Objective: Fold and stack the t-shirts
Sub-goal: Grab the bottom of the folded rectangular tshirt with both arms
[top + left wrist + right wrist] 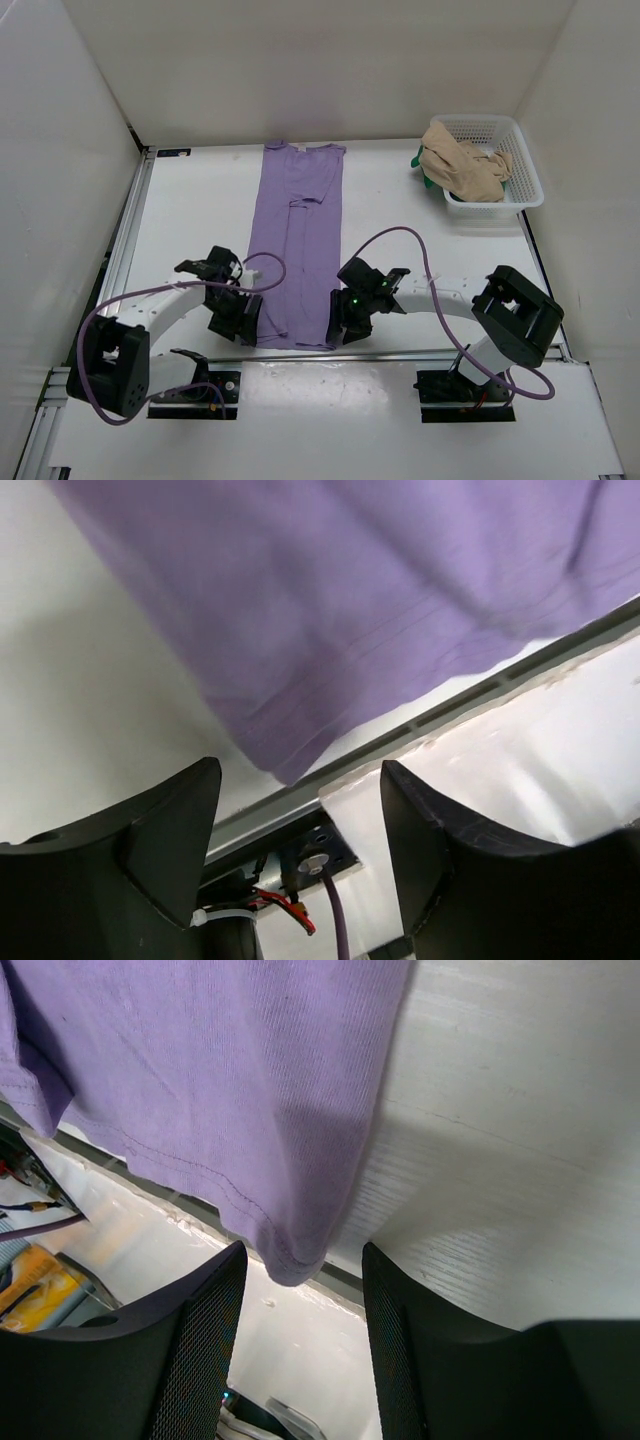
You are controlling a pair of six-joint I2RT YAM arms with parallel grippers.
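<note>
A lavender t-shirt point(296, 240) lies flat on the table, folded lengthwise into a long strip running from the back toward the near edge. My left gripper point(243, 323) hovers at the strip's near left corner point(285, 760). It is open point(300, 780), and the corner lies just ahead of the gap. My right gripper point(343, 322) is at the near right corner point(295, 1260). Its jaws are open point(302, 1260), and the hem corner dips between the tips unclamped. A tan t-shirt point(463, 168) is bunched in the basket. A bit of a green t-shirt point(421, 163) peeks out at the basket's left.
The white mesh basket point(525, 165) stands at the back right of the table. A metal rail point(470, 695) runs along the table's near edge just in front of the shirt's hem. Purple cables point(400, 235) loop from both arms. White walls enclose the table.
</note>
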